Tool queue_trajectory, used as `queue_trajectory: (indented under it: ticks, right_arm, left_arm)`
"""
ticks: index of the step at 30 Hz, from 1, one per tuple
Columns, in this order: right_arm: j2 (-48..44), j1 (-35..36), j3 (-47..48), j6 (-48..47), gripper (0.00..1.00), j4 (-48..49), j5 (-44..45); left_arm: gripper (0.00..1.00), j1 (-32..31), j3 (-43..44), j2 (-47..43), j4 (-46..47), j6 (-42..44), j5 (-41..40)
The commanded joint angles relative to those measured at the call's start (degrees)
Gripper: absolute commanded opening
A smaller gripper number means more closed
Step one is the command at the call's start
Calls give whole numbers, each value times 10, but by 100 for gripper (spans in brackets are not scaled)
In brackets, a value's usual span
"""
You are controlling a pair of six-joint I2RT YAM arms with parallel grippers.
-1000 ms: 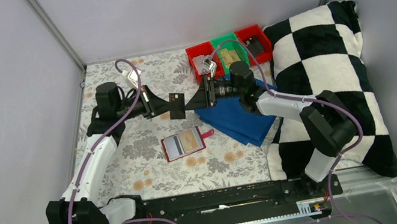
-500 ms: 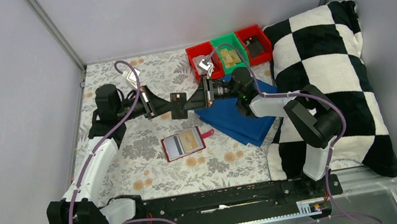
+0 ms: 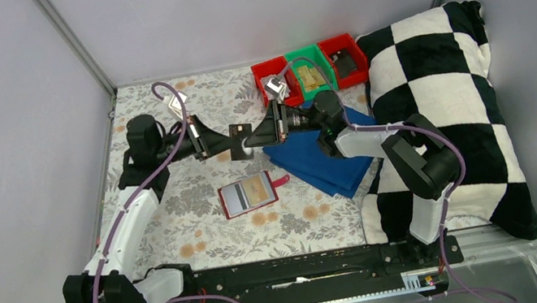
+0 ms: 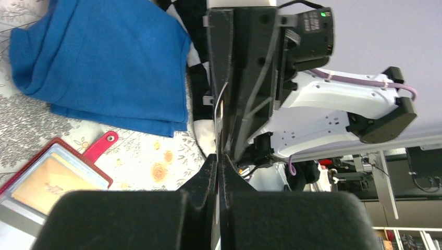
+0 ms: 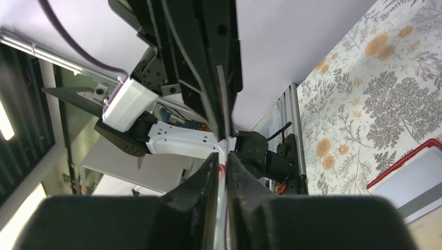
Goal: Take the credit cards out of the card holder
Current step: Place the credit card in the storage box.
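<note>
A dark grey credit card (image 3: 240, 141) hangs on edge in mid-air between my two grippers, above the far middle of the table. My left gripper (image 3: 230, 143) is shut on its left end, and my right gripper (image 3: 249, 141) is shut on its right end. In both wrist views the card shows as a thin edge (image 4: 219, 120) (image 5: 223, 104) pinched between the fingertips. Below, the red card holder (image 3: 249, 195) lies open on the floral cloth with its strap tab (image 3: 281, 181) to the right. A tan-yellow card (image 3: 258, 189) and a pale card (image 3: 235, 199) sit in it.
A folded blue cloth (image 3: 324, 160) lies right of the holder. Two red bins (image 3: 270, 81) (image 3: 344, 56) and a green bin (image 3: 308, 71) stand at the back. A black-and-white checkered pillow (image 3: 444, 89) fills the right side.
My right gripper has moved left onto the dark grey card and closed on its free end. The left gripper kept hold of the card.
</note>
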Motion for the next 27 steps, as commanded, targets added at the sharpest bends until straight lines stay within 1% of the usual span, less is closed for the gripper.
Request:
queue_trajectory:
  ticks: [1, 2, 4, 5, 7, 8, 10, 11, 12, 13, 14, 15, 17, 19, 21, 24, 27]
  right_arm:
    - [0, 15, 32, 14, 5, 55, 5]
    - [0, 15, 32, 15, 0, 54, 8]
    - [-6, 14, 34, 0, 0, 36, 9]
    - [-12, 12, 37, -21, 0, 5, 7]
    - [-36, 1, 38, -80, 0, -61, 6]
    - [-51, -9, 41, -121, 0, -114, 13]
    - [-92, -32, 62, -229, 0, -275, 32]
    - [-108, -46, 85, -303, 0, -384, 62]
    - [-123, -58, 117, -376, 0, -513, 106]
    - [-131, -70, 154, -452, 0, -626, 172]
    - [-135, -80, 193, -509, 0, -763, 266]
    - [-134, -91, 226, -555, 0, -835, 331]
    - [-125, -116, 292, -620, 0, -933, 467]
    - [-106, -143, 344, -660, 0, -991, 584]
    - [-78, -171, 396, -688, 0, -1029, 658]
    - [-5, -214, 512, -735, 0, -1086, 710]
    - [75, -240, 605, -753, 0, -1090, 722]
  left_arm:
    - [0, 2, -3, -12, 33, 4, -6]
    - [0, 2, -2, -11, 34, 3, -7]
    - [0, 2, 0, -11, 31, 4, -7]
    - [6, 2, 3, -11, 24, 7, -11]
    - [25, 2, 15, -11, -21, 34, -28]
    - [39, 2, 21, -12, -39, 45, -42]
    - [65, 4, 36, -13, -81, 65, -79]
    - [69, 6, 46, -12, -102, 74, -101]
    - [73, 10, 55, -11, -125, 83, -121]
    - [75, 16, 66, -11, -148, 91, -138]
    - [76, 22, 74, -11, -170, 97, -154]
    - [77, 27, 82, -13, -186, 103, -168]
    - [78, 31, 94, -20, -210, 114, -215]
    - [80, 31, 87, -35, -211, 116, -254]
    - [81, 32, 60, -57, -179, 113, -263]
    - [81, 31, 35, -72, -137, 124, -229]
    - [80, 31, 39, -52, -127, 122, -207]
